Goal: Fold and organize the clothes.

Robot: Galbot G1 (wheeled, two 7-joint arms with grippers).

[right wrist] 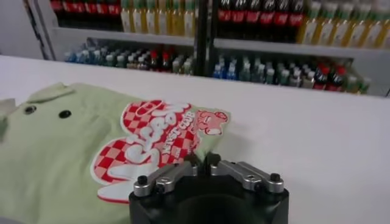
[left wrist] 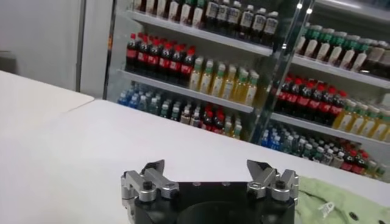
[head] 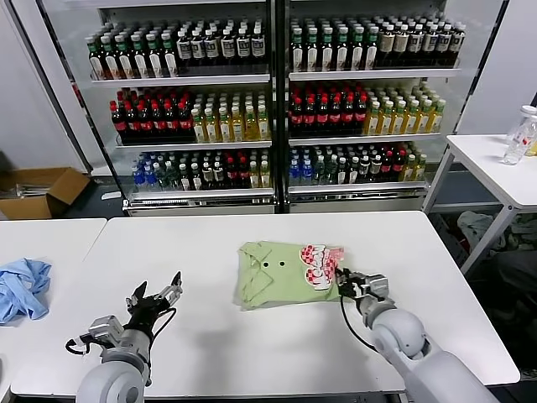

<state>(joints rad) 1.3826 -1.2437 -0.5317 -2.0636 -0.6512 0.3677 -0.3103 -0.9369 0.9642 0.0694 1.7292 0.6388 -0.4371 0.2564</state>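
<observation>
Head view showed the folded shirt [head: 289, 273] at frame centre on the tabletop [head: 210, 336]. The right end effector [head: 346, 281] pinched its printed edge, jaws narrow; a final tuck or release seemingly came next. The left end effector [head: 155, 295] waited wide, lower left, amid bare tabletop.

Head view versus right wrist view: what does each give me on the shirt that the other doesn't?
Only the head view shows the whole folded green shirt on the white table, the left gripper open and well clear of it, and a blue cloth on the neighbouring table. Only the right wrist view shows up close the right gripper with jaws shut at the shirt's edge. Both show the red checked print and buttons.
</observation>
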